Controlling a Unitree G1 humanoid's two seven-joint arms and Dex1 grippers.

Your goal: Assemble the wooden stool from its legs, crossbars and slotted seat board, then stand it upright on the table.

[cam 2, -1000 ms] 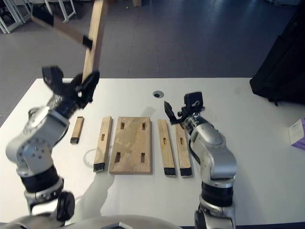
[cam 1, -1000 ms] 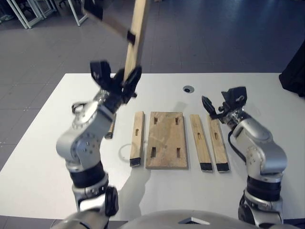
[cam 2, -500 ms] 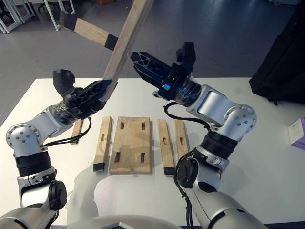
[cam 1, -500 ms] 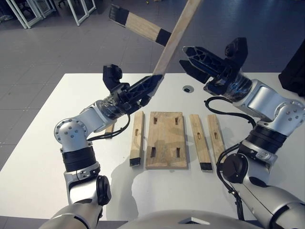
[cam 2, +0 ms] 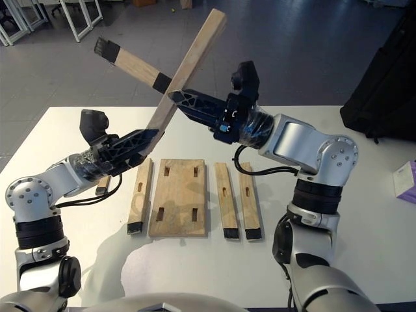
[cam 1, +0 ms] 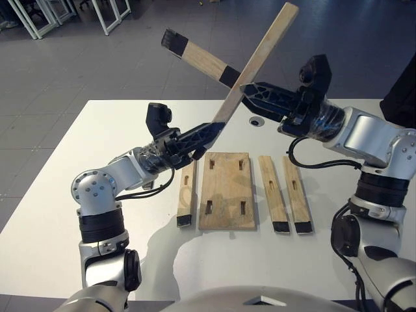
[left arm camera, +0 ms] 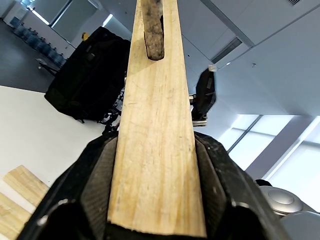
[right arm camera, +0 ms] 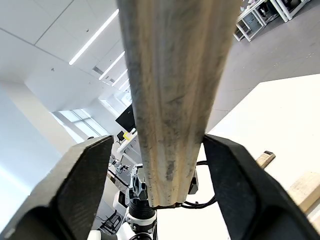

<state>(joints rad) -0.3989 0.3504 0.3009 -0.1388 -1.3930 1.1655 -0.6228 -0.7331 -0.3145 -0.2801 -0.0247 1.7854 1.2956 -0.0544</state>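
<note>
My left gripper (cam 1: pixel 211 130) is shut on the lower end of a long wooden leg (cam 1: pixel 260 58), which slants up to the right above the table. A black-tipped crossbar (cam 1: pixel 198 57) sits through the leg's slot (left arm camera: pixel 152 30) and sticks out to the upper left. My right gripper (cam 1: pixel 247 88) meets the leg by that joint, its fingers (right arm camera: pixel 85 185) closing on either side of the wood (right arm camera: pixel 170 100). The slotted seat board (cam 1: pixel 226 190) lies flat on the table, with one leg (cam 1: pixel 187 195) to its left and two legs (cam 1: pixel 273 193) (cam 1: pixel 298 194) to its right.
A short crossbar (cam 2: pixel 102 187) lies on the white table (cam 1: pixel 58 195) behind my left arm. A round cable hole (cam 1: pixel 257 121) sits at the table's back. A black bag (cam 2: pixel 383 84) stands beyond the right edge.
My right arm rose from the table with its gripper open, moved in and is closing on the leg at the joint. My left arm moved across and tilted the leg rightward.
</note>
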